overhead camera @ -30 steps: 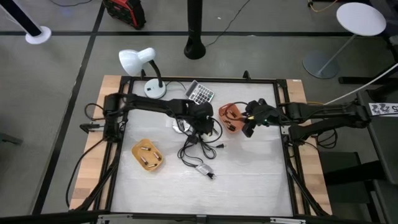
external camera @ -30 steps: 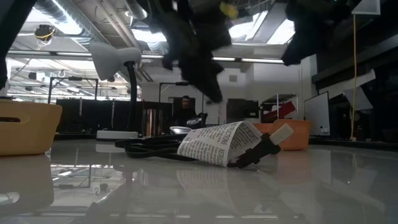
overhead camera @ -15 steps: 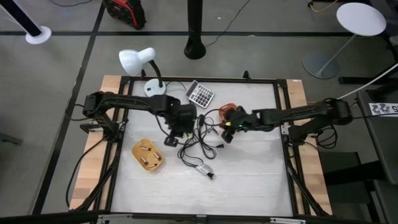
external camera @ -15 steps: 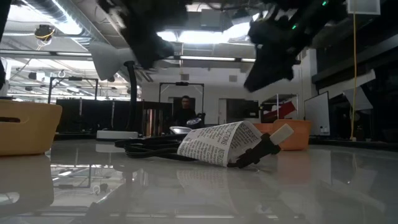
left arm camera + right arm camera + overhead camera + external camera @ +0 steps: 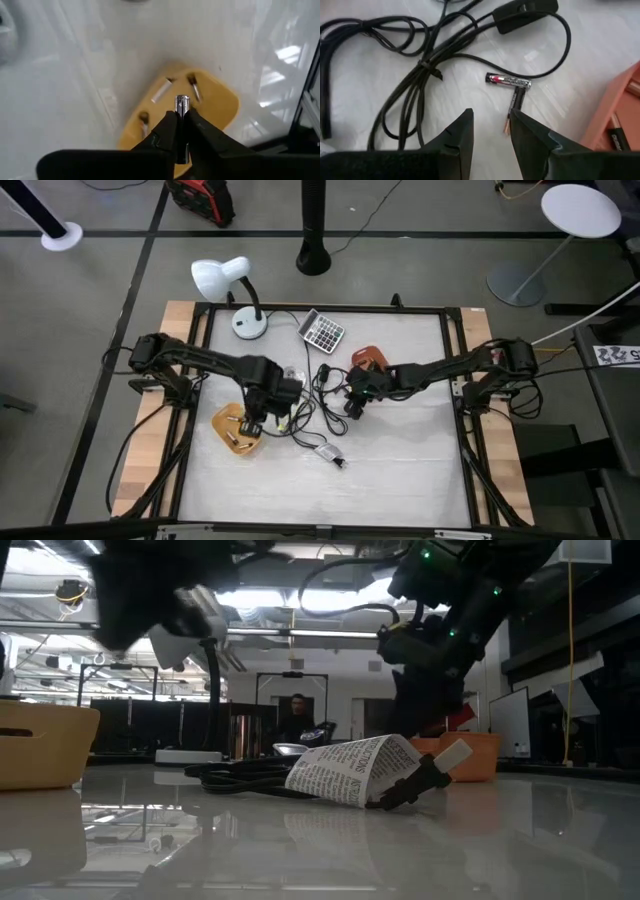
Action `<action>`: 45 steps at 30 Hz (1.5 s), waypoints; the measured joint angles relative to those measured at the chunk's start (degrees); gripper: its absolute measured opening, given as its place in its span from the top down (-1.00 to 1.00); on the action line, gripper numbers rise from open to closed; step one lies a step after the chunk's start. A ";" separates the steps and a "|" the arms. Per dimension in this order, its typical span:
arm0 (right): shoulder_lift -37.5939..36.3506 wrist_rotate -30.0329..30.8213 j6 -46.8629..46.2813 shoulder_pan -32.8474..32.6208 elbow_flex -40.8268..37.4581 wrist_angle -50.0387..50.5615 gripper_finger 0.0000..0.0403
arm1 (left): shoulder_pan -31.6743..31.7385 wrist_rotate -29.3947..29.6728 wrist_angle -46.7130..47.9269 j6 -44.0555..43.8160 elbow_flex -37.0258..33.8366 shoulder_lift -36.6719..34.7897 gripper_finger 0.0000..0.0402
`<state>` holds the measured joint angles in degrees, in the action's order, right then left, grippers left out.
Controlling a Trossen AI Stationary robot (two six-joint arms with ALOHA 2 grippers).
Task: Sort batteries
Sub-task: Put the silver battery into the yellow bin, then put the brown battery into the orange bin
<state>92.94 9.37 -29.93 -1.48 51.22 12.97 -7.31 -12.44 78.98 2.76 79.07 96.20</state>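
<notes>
My left gripper (image 5: 258,418) hangs over the yellow tray (image 5: 237,430) and is shut on a small silvery battery (image 5: 181,104). Several more batteries lie in that tray (image 5: 220,107). My right gripper (image 5: 351,404) is open and low over the table by the black cables, left of the orange tray (image 5: 368,360). In the right wrist view its fingers (image 5: 490,131) stand just short of two loose batteries on the table, a silvery-red one (image 5: 508,80) and a dark one (image 5: 516,100). The orange tray (image 5: 620,112) holds more batteries. My left gripper pinches the battery between its two fingertips (image 5: 167,125), and they point down from above. The battery lies along the fingers, and its free end (image 5: 181,101) sticks out past the tips. It hangs clear above the yellow tray.
A tangle of black cables (image 5: 315,402) with an inline switch (image 5: 522,15) lies mid-table, with a small labelled adapter (image 5: 328,452) near it. A white desk lamp (image 5: 225,280) and a calculator (image 5: 322,330) stand at the far edge. A person (image 5: 297,715) shows far behind.
My left gripper has gone from the cables at mid-table toward the left and near edges, and is now over the yellow tray. My right gripper has gone from the orange tray toward the table's left, and is now by the cables and the loose batteries.
</notes>
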 joint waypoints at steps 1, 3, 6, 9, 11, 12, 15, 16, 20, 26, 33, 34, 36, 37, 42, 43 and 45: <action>0.07 0.00 -0.02 0.00 0.00 0.37 0.41 | -0.78 -0.35 -0.03 -0.41 -1.08 -0.02 0.85; 0.06 0.00 -0.02 0.00 0.00 0.36 0.41 | -2.32 -0.82 0.03 -0.94 -3.56 -0.02 0.85; 0.05 0.00 -0.02 0.00 0.00 0.35 0.41 | -4.37 -0.92 -0.28 -1.05 -7.05 0.00 0.85; 0.05 0.00 -0.02 0.00 0.00 0.36 0.41 | -5.96 -0.44 -1.33 -1.85 -10.36 0.00 0.84; 0.05 0.00 -0.02 0.00 0.00 0.35 0.41 | -6.74 0.20 -2.87 -3.16 -12.28 0.00 0.81; 0.05 0.00 -0.02 0.00 0.00 0.30 0.41 | -7.11 0.53 -3.28 -3.99 -13.12 0.00 0.79; 0.05 0.00 -0.04 0.00 0.00 0.27 0.41 | -7.80 1.29 -3.78 -6.77 -14.89 0.00 0.69; 0.05 0.00 -0.04 0.00 0.00 0.21 0.41 | -7.88 1.44 -3.76 -7.32 -15.42 0.00 0.65; 0.05 -0.02 -0.04 -0.02 0.00 0.16 0.41 | -8.09 1.85 -3.91 -9.77 -16.35 0.00 0.45; 0.03 -0.04 -3.05 -0.01 0.00 0.15 0.41 | -7.87 1.83 -4.26 -8.73 -16.37 0.00 0.30; 0.03 -0.09 -9.62 -0.02 0.00 0.18 0.41 | -6.82 1.90 -5.03 -9.82 -16.37 -1.80 0.35; 0.01 -0.09 -10.63 0.00 0.00 0.16 0.41 | -6.51 1.95 -5.33 -9.83 -16.37 -2.70 0.36; 0.02 -0.10 -12.09 -0.01 0.02 0.31 0.41 | -5.95 2.85 -5.98 -9.83 -16.35 -4.63 0.37; 0.35 -0.10 -12.31 0.00 0.04 0.15 0.41 | -5.71 3.33 -6.78 -9.84 -16.35 -5.95 0.38; 3.56 -2.49 -14.72 0.00 0.53 0.02 0.41 | -4.20 6.99 -10.96 -9.86 -16.33 -12.15 0.38; 4.52 -2.98 -14.79 0.00 0.70 0.10 0.41 | -3.84 7.64 -11.90 -9.84 -16.33 -13.22 0.38; 6.34 -2.99 -14.79 -0.02 1.33 0.19 0.41 | -3.32 8.88 -13.39 -9.86 -16.33 -15.28 0.38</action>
<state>99.28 6.37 -44.72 -1.50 52.55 13.16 -10.63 -3.56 65.58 -7.09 62.74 80.92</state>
